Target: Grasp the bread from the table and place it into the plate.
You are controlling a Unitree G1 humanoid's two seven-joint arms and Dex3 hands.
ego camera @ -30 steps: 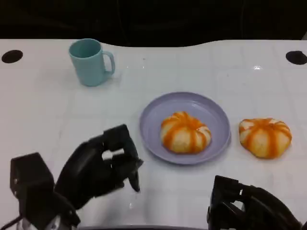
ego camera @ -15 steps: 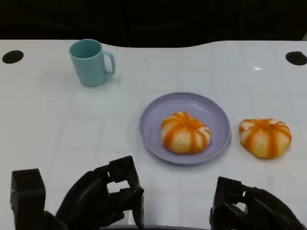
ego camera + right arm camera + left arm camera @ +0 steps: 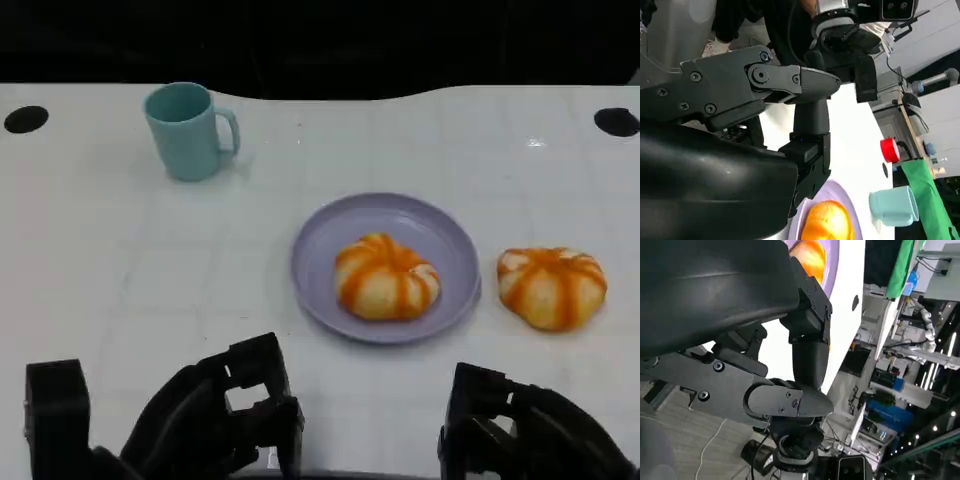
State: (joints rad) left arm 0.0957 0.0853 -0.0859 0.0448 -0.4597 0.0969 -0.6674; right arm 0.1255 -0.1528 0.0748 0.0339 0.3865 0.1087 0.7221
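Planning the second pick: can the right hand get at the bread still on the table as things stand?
Probably yes. The bread on the table lies just right of the plate, on the right hand's side, with bare table between them. The hand holds nothing and nothing stands in the way; the mug is far off.

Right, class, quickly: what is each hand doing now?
Left hand: fingers curled in, holding nothing.
Right hand: low at table's near edge, holding nothing; fingers nearly closed.

A white table (image 3: pixel 120 260) carried a teal mug (image 3: pixel 188 130) at its far left, a purple plate (image 3: pixel 440 232) near the middle, and an orange-striped bread (image 3: pixel 552 287) lying directly on the tabletop just right of the plate
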